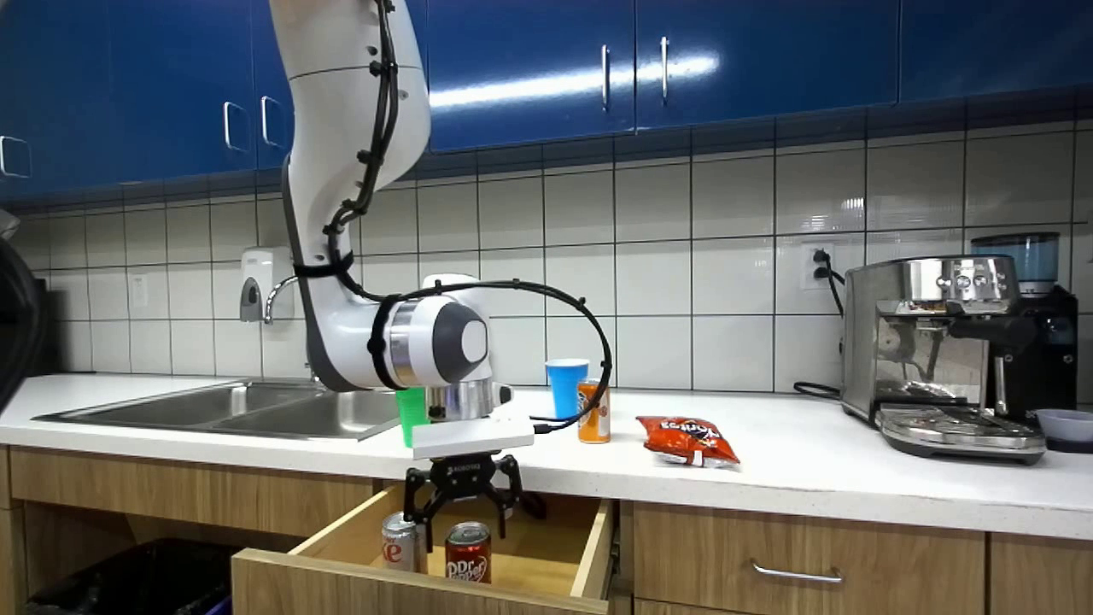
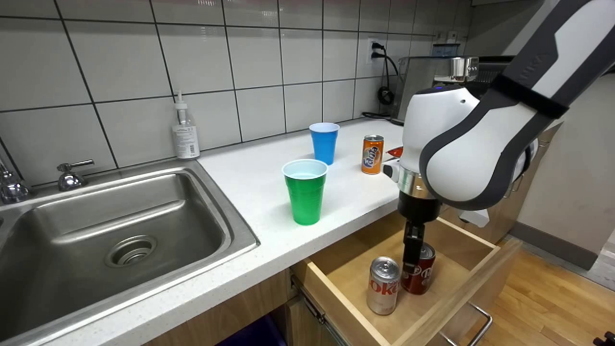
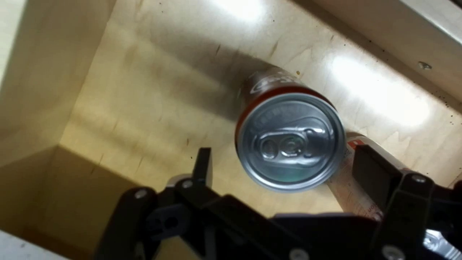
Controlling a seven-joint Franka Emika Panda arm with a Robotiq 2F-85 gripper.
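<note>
My fingers (image 3: 204,164) are unclenched and spread wide apart, pointing down into the pulled-out drawer (image 1: 341,585). The dark red can (image 3: 292,144) stands upright on the drawer's wooden floor, and it is the nearest thing to me — in my wrist view its metal lid shows between my two tips, with a narrow gap on either side. The gap at three o'clock of the lid is the slimmer one. Pale lettering runs across the side of the can.

Just beside it stands the silver can (image 2: 383,288), upright too. In my wrist view it lies at four o'clock from the dark red can, and one of my fingers hides part of it. In both exterior views my tips hang low, close by both cans.

On the worktop (image 2: 252,192), in an exterior view, the green cup (image 2: 305,202) stands upright at ten o'clock from my fingers. From that cup the blue cup (image 2: 325,146) is at one o'clock and the orange can (image 2: 372,156) at two, both upright and apart from each other. The sink (image 2: 238,230) is let into the worktop between eight and nine o'clock from the green cup, and a pump bottle (image 2: 186,139) stands at ten, behind the sink's corner.

In an exterior view the red snack bag (image 1: 690,440) lies on the worktop at two o'clock from my fingers — well beyond it, along much the same line, stands the coffee machine (image 1: 862,342).
</note>
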